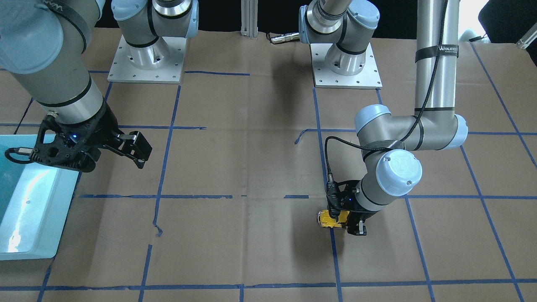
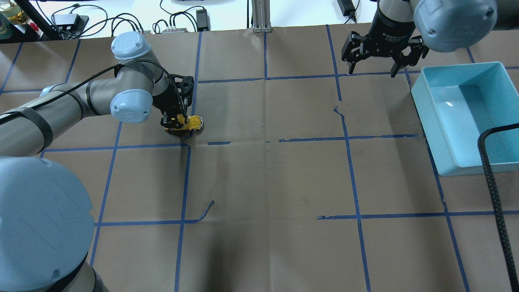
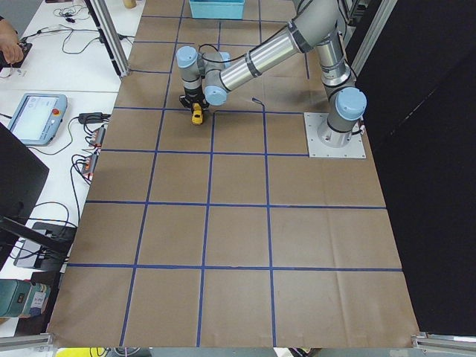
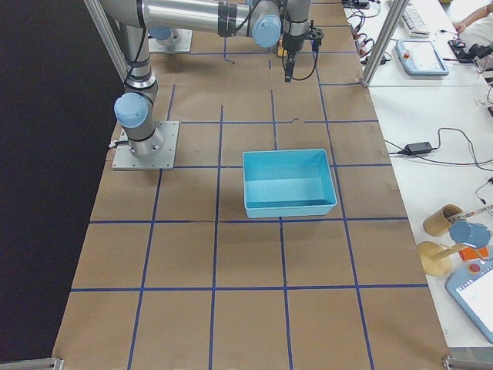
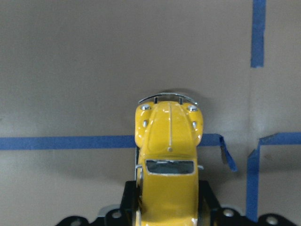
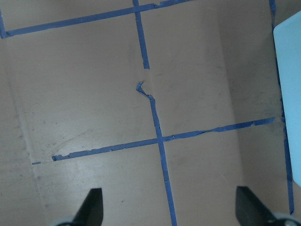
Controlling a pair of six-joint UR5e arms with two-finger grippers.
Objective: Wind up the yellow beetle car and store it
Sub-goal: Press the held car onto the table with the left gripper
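The yellow beetle car [image 2: 189, 123] sits low on the brown paper table, held between the fingers of my left gripper [image 2: 175, 121]. It also shows in the front view [image 1: 331, 219], the left side view [image 3: 196, 117] and the left wrist view [image 5: 168, 155], where its nose points away from the camera. My left gripper [image 1: 351, 224] is shut on the car's rear half. My right gripper [image 2: 371, 69] is open and empty, raised above the table beside the blue bin [image 2: 492, 73]. Its spread fingertips [image 6: 93, 207] show in the right wrist view.
The light blue bin [image 1: 25, 247] stands on the table, at the right of the overhead view, open side up; it also shows in the right side view [image 4: 290, 202]. Blue tape lines [image 2: 243, 142] form a grid on the paper. A black cable [image 2: 492, 178] crosses the overhead view over the bin.
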